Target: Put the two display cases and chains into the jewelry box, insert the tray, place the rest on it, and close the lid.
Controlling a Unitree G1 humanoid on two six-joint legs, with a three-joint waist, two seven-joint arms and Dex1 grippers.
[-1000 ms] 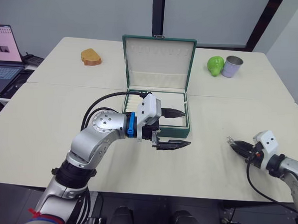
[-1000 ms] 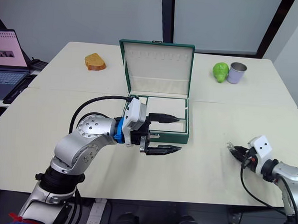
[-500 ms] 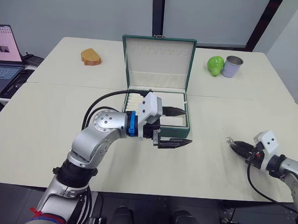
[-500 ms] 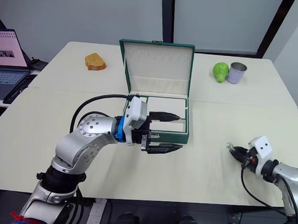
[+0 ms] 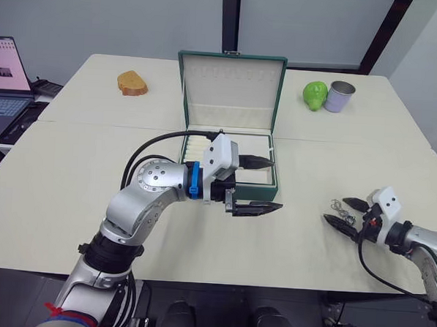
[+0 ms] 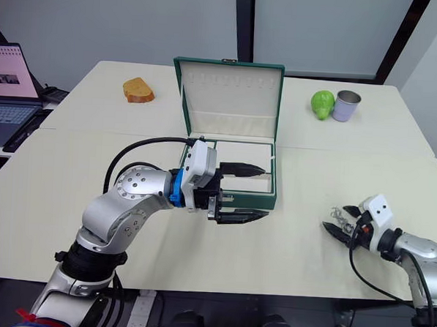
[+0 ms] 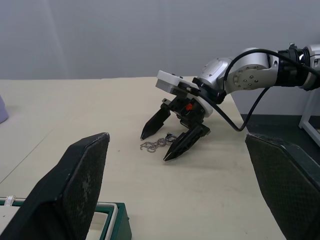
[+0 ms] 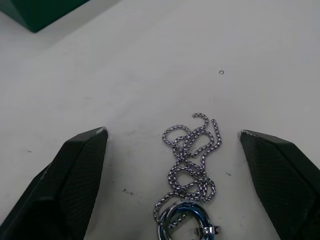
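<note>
Silver chain heap (image 8: 190,162) lies on the cream surface (image 5: 71,178) between the right gripper's (image 6: 341,221) wide fingers; left gripper's (image 5: 265,185) fingers spread wide at the green leatherette jewelry box's (image 5: 230,148) 6 o'clock.

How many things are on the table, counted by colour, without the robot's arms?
Green: 2, the jewelry box and a green fruit
Silver: 2, the chain and a metal cup
Brown: 1, a piece of bread
Total: 5
</note>
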